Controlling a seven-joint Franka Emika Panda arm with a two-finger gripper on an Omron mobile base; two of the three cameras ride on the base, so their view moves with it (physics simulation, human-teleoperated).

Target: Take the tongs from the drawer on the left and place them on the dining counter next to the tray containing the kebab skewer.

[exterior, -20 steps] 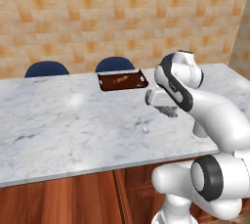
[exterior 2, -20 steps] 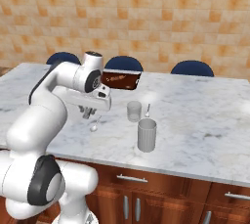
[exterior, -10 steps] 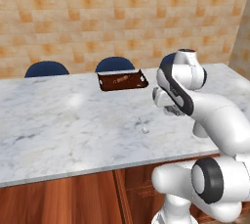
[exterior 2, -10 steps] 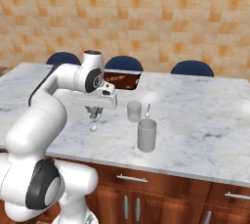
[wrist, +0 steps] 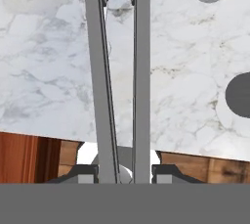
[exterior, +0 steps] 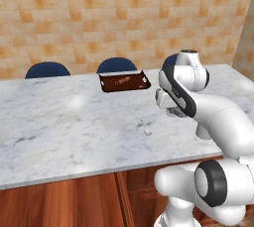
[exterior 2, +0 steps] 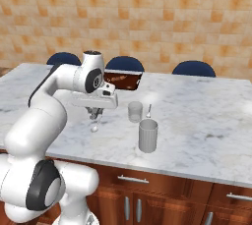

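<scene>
1. Overhead, the tool (wrist: 117, 176) pointed down at the marble desk (exterior: 59, 127), its two fingertips (wrist: 88, 173) pressed against the outer sides of the tongs (wrist: 119, 71), so it held them at a narrow spread.
2. From the hand camera, the tongs' two grey arms ran side by side from 6 o'clock toward 12 o'clock, their tips narrowing near the top edge.
3. In the right base view, the tongs (exterior 2: 94, 120) were held level in the fingers (exterior 2: 95, 113), pointing toward the desk's far side, well above the marble.
4. In the left base view, the tray (exterior: 105, 86) sat at the desk's far edge, at about 11 o'clock from the tool (exterior: 171, 108), well apart from it.
5. On the tray lay the kebab skewer (exterior: 124, 79), a short orange-brown stick.
6. At 3 o'clock from the tool in the right base view stood a clear glass (exterior 2: 135, 111), and nearer the front edge a taller grey cup (exterior 2: 147, 135).
7. Beyond the desk's far side stood blue stools (exterior 2: 193, 68).
</scene>
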